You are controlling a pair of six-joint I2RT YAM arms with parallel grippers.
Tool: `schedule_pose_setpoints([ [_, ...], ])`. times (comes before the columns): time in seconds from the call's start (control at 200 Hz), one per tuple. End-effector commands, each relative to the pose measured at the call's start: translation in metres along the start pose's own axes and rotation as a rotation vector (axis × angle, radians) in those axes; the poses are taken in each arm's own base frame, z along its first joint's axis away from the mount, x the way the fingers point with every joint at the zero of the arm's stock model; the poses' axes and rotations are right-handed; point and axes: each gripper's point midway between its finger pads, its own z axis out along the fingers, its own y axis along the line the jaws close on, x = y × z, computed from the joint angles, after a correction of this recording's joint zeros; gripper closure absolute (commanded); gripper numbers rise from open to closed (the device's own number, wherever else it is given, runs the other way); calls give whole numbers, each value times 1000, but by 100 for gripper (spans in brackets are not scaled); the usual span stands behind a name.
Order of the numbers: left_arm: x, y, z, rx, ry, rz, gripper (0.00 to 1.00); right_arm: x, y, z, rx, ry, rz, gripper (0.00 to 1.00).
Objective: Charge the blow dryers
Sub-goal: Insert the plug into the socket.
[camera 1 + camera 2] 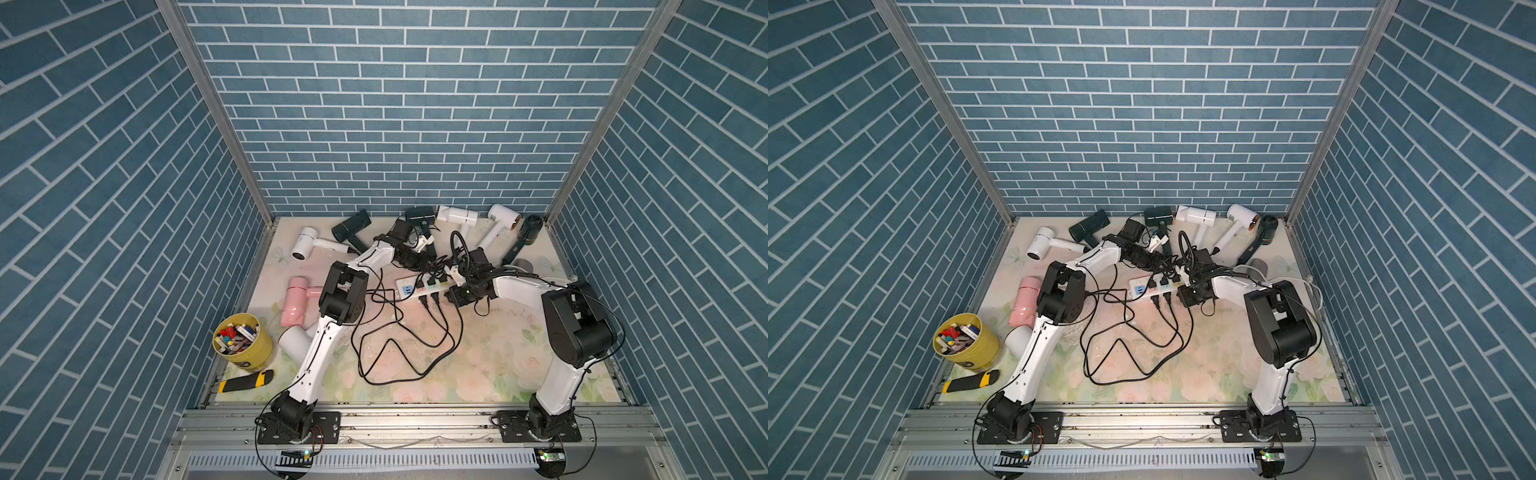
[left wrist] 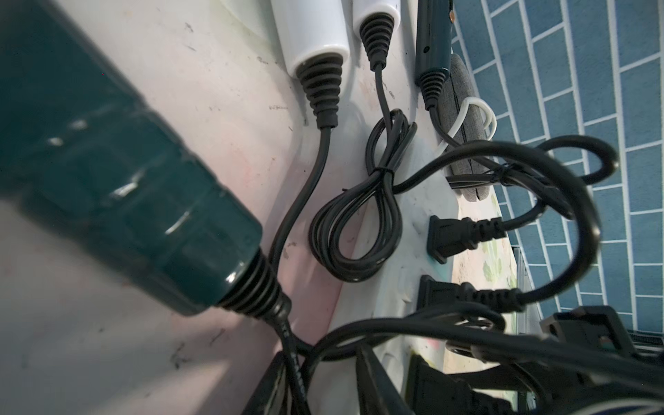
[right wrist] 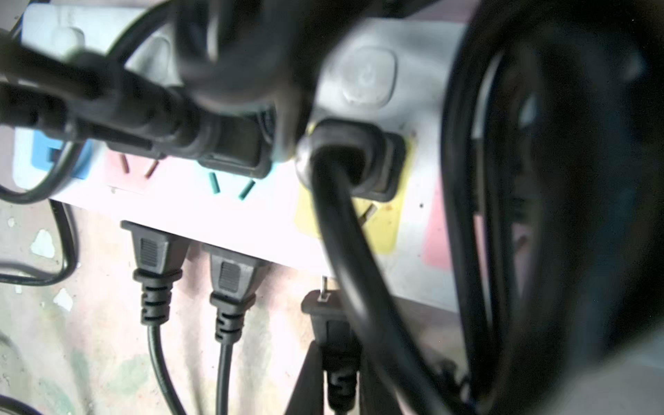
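Several blow dryers lie along the back of the table: white (image 1: 307,245), dark green (image 1: 351,226), white (image 1: 457,216) and dark (image 1: 530,230). A pink one (image 1: 295,305) lies at the left. The white power strip (image 1: 409,286) has several black plugs in it. My right gripper (image 3: 336,354) is shut on a black plug (image 3: 330,323), whose prongs point at the strip's side (image 3: 251,222). My left gripper (image 2: 323,354) stands open behind the strip, and the cord (image 2: 294,355) of a dark green dryer (image 2: 125,187) runs along one finger.
A grey cylinder (image 1: 523,264) sits at the back right. A yellow cup of small items (image 1: 245,345) and a yellow-black utility knife (image 1: 245,381) lie at the front left. Black cords loop over the middle of the floral mat (image 1: 498,365).
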Motion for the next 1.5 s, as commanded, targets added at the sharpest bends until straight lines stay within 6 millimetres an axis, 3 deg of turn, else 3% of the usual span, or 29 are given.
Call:
schedule_pose_setpoints([
  [0.0,125,-11,46,87,378,-250,63,-144,-20,-63,154,-521,-103,100],
  [0.28,131,-11,49,84,395,-251,64,-144,-46,-40,327,-443,-28,100],
  [0.51,133,-13,49,91,401,-244,64,-173,-21,-63,274,-540,-45,100],
  [0.66,134,-13,52,100,400,-243,64,-180,-15,-69,224,-582,-26,100],
  [0.79,143,-12,49,91,418,-250,65,-182,6,-71,120,-592,-92,100],
  [0.89,146,-16,44,89,407,-246,65,-172,21,-60,42,-540,-135,100],
  [1.085,144,-14,29,79,378,-265,65,-127,34,-45,13,-447,-191,100],
  [1.265,142,-13,15,62,348,-280,65,-95,10,-36,44,-340,-152,100],
  [1.495,139,-9,18,65,347,-289,65,-91,-17,-27,98,-309,-103,100],
])
